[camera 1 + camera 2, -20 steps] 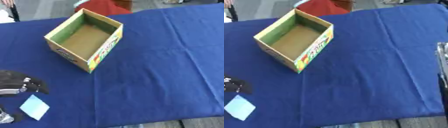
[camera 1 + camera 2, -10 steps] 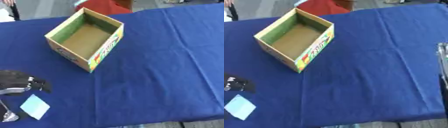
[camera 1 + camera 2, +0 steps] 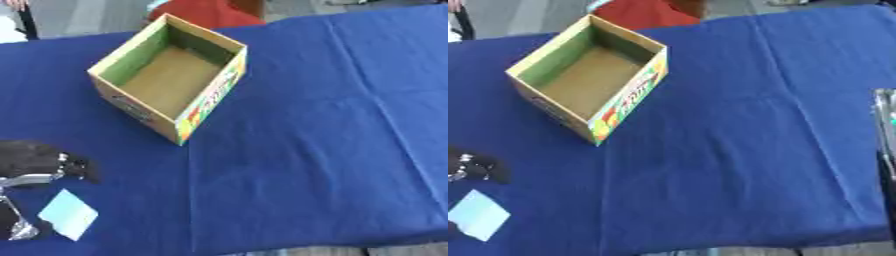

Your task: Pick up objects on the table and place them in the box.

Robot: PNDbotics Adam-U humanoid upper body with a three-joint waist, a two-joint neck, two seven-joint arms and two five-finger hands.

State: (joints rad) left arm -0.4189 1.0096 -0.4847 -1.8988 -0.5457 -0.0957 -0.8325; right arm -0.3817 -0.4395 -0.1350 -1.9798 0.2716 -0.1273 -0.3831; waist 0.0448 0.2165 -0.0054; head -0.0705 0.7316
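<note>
Open-topped cardboard box [image 3: 171,85] with green inner walls, a tan floor and colourful printed side sits upper left on the counter with the dark blue cloth [image 3: 324,130], turned askew, nothing in it.

Pale light-blue flat square card [image 3: 68,214] lies on the cloth near the lower left corner, well apart from the box and outside it.

Left hand [image 3: 35,159], black with silver parts, shows at the left edge just above the card. It is open; can't tell whether it touches the card. A silver rod-like part [image 3: 17,225] of that arm shows just left of the card.

Right hand: only a thin silver and black strip [image 3: 884,135] at the right edge of the right eye view, over the cloth; its state is not readable.
</note>
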